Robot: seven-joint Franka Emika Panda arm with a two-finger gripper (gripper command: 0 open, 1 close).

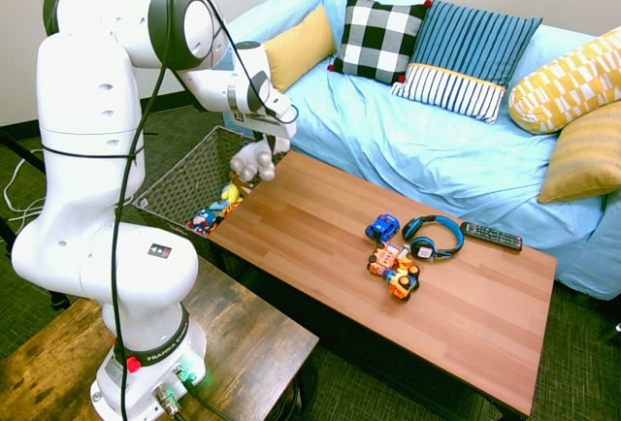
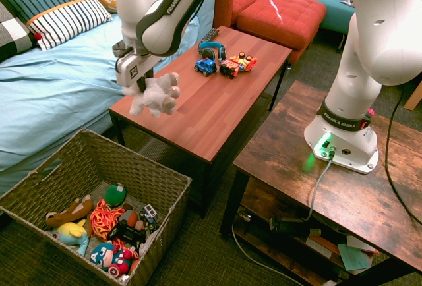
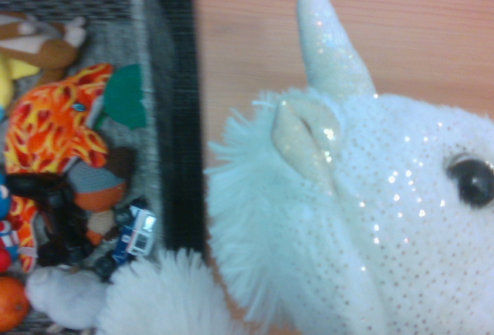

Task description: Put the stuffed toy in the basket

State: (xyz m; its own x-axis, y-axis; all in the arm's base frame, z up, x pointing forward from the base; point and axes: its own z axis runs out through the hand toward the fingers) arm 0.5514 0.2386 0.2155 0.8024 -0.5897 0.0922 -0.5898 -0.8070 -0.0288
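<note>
Stuffed toy: white plush (image 3: 363,219) is filling the wrist view from close by, showing 1 sparkly horn, 1 ear and 1 dark eye.
Gripper: fingers (image 2: 137,83) are closing tight on the stuffed toy (image 2: 155,96), which is hanging clear of the table.
Toy's place: it is hovering over the table's near end (image 2: 198,111), beside the basket, not yet inside it.
Basket: woven-looking bin (image 2: 62,167) is sitting on the floor off the table's near end, holding a heap of small toys (image 2: 109,230).
Table top: blue car (image 1: 382,228), orange vehicle (image 1: 393,273), headphones (image 1: 433,238) and remote (image 1: 491,236) are lying together at the far end.
Sofa: light blue cover (image 1: 408,140) is carrying 5 cushions.
</note>
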